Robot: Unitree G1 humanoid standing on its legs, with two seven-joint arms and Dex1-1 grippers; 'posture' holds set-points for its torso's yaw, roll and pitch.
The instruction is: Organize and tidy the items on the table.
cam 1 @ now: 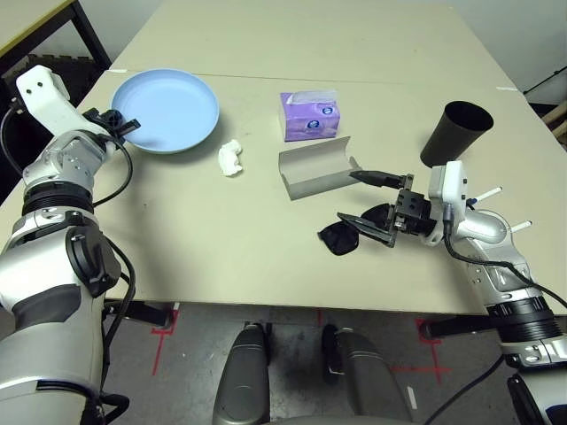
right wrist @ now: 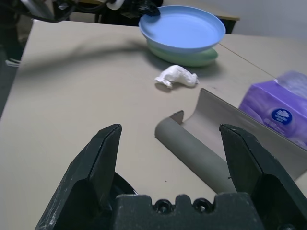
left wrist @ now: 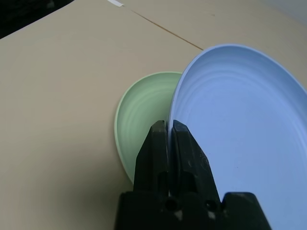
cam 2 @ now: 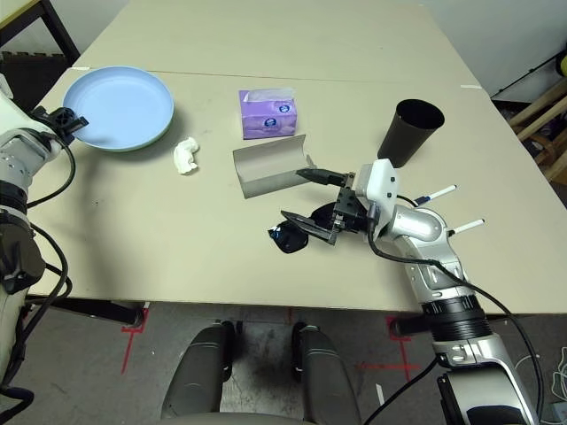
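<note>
The light blue plate (cam 1: 168,108) is held just above the pale green plate (left wrist: 139,110) at the table's far left. My left gripper (cam 1: 124,124) is shut on the blue plate's near-left rim. The crumpled white tissue (cam 1: 231,158) lies just right of the plates. Mid-table, the grey glasses case (cam 1: 314,166) lies open, with the purple tissue box (cam 1: 309,116) behind it. The black sunglasses (cam 1: 341,237) rest in front of the case. My right gripper (cam 1: 350,197) hovers open just above and to the right of the sunglasses, holding nothing. The black cup (cam 1: 454,133) stands upright at the right.
The beige table (cam 1: 204,257) has bare room in front of the plates and along its near edge. A seam crosses the far part of the top. A dark frame (cam 1: 84,31) stands beyond the far left corner.
</note>
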